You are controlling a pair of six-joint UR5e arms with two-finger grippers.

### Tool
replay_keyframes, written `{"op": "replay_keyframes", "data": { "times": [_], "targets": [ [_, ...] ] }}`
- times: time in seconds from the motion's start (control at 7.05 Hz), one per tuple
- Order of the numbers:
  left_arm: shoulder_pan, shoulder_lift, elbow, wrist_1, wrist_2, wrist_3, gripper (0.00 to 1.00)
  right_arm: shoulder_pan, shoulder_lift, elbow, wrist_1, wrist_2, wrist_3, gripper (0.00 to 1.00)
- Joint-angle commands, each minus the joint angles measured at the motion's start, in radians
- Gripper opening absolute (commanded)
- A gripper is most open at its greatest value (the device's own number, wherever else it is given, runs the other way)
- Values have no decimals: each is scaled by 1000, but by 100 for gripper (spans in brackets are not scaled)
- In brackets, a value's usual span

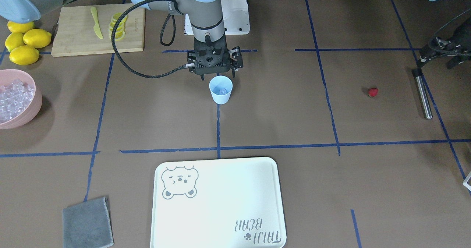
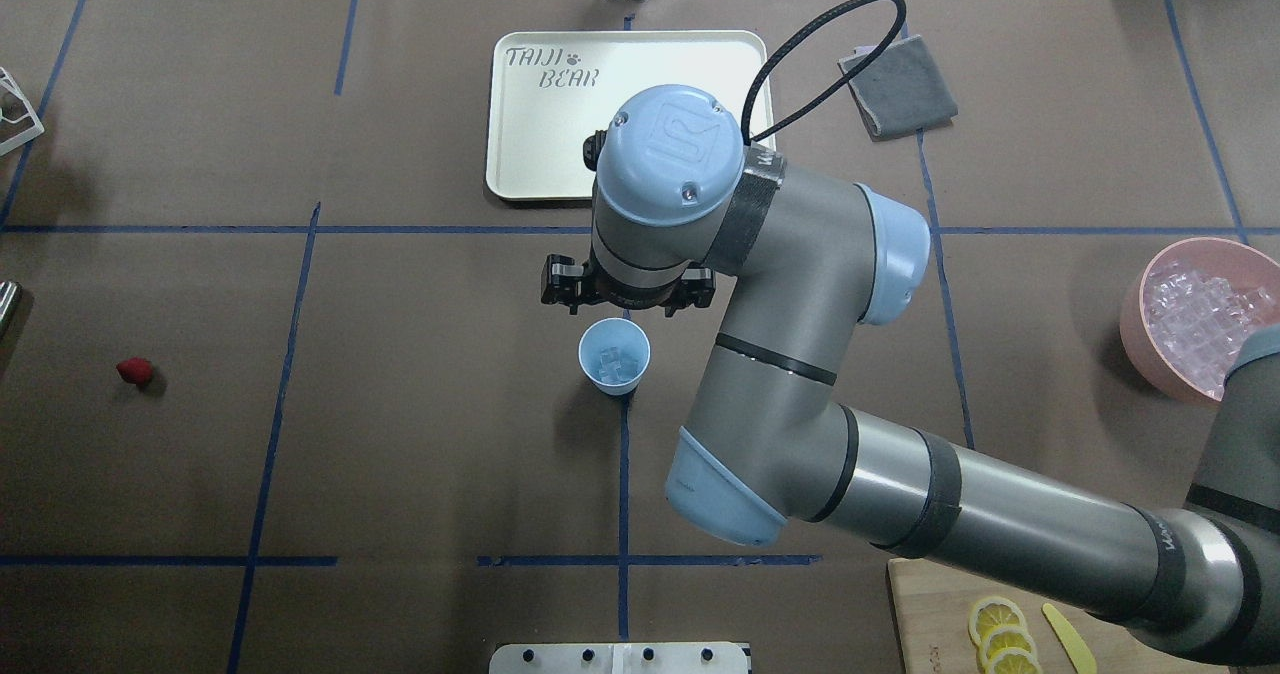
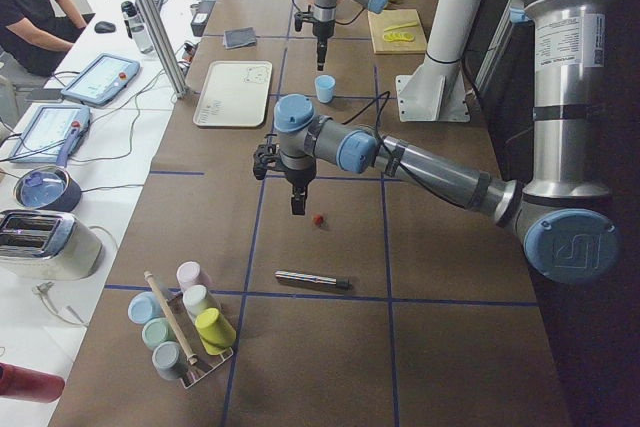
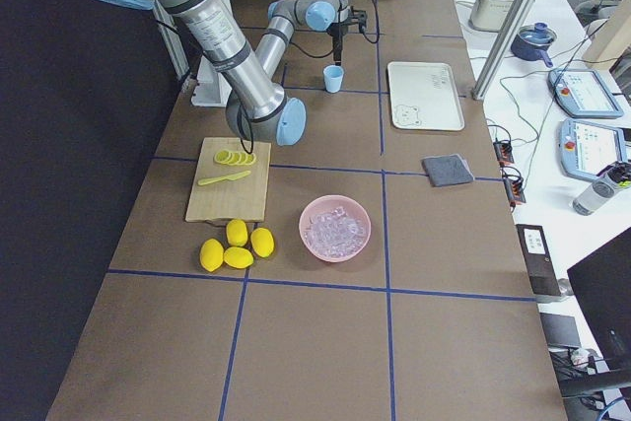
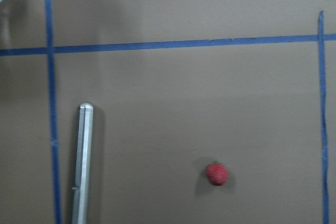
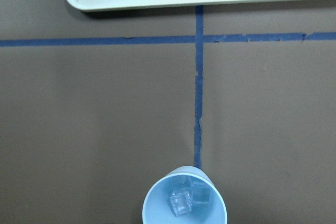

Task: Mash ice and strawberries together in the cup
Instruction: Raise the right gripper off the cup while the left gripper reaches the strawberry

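1. Strawberry [image 1: 372, 92] lies alone on the table, far out on my left side and well apart from the cup [image 1: 220, 93] at centre, which already holds ice [image 6: 181, 202].
2. My left gripper [image 3: 297, 204] hangs near the berry, so the left arm is clearly the nearer one. In its wrist view the berry sits low and right of centre, not straight under.
3. The left jaws stand wide open. The right gripper [image 1: 217, 73] hovers by the cup, its jaws looking apart and empty.
4. The berry reads roundish, with no real long axis. It is too small for me to tell which way its top points.

Robotics lab: brown bench [image 2: 420, 474] gridded with blue tape [image 2: 622, 474], teach pendants [image 3: 100, 80] on a white side table [image 3: 150, 147].
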Motion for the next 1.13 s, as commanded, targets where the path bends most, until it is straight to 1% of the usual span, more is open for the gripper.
{"op": "replay_keyframes", "data": {
  "times": [0.0, 0.14, 0.28, 0.43, 0.57, 0.71, 0.99],
  "targets": [
    [116, 25, 28, -184, 79, -199, 100, 62, -6, 39, -22, 23, -11, 99],
    [165, 26, 91, -305, 110, -275, 100, 73, -14, 45, -22, 24, -13, 99],
    [206, 26, 183, -466, 143, -348, 100, 81, -19, 51, -22, 24, -16, 99],
    [248, 23, 258, -621, 150, -436, 100, 90, -46, 79, -22, 27, -18, 99],
    [286, 23, 277, -659, 191, -468, 100, 104, -83, 126, -22, 37, -22, 99],
    [322, 24, 277, -661, 220, -479, 100, 113, -108, 152, -22, 42, -25, 99],
    [374, 24, 285, -661, 275, -505, 100, 122, -115, 154, -22, 42, -25, 99]
  ]
}}
